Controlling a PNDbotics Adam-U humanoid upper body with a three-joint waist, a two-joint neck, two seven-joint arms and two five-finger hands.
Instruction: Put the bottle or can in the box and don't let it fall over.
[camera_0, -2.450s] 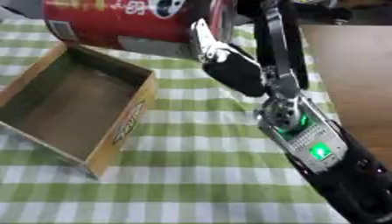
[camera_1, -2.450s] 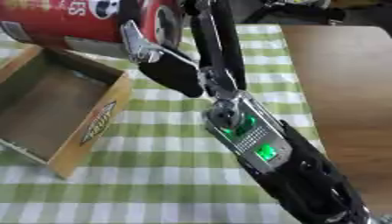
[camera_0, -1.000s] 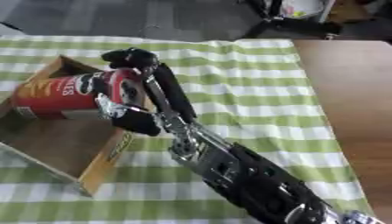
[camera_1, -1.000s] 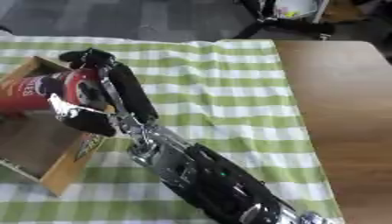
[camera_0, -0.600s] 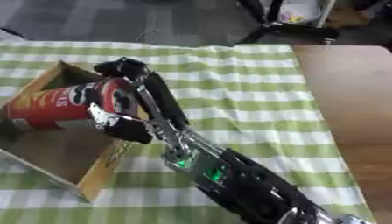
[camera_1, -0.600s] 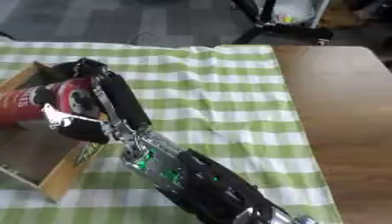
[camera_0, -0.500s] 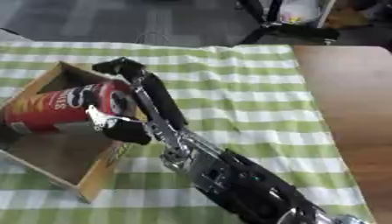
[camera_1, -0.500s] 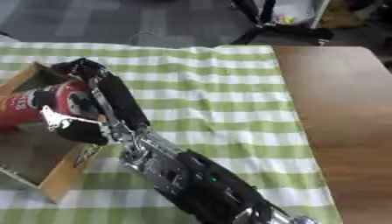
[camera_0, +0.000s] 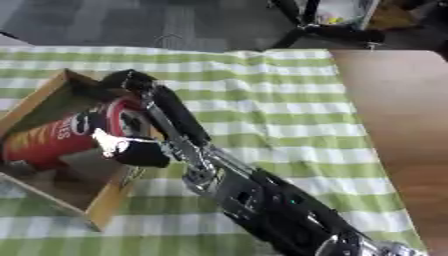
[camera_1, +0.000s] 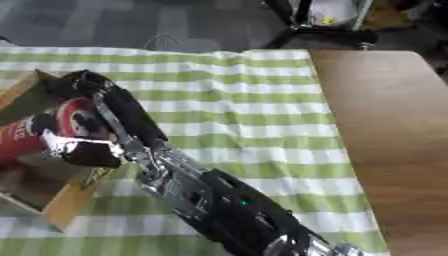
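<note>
Can (camera_0: 61, 135) — red, tilted — hangs partly inside the cardboard box (camera_0: 109, 199) at left, right hand (camera_0: 144, 127) curled round it — laying it down and letting go remain.

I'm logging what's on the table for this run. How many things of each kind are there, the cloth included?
Red can, held over the box by the right hand: 1
Cardboard box: 1
Green checked cloth: 1
Total: 3
</note>
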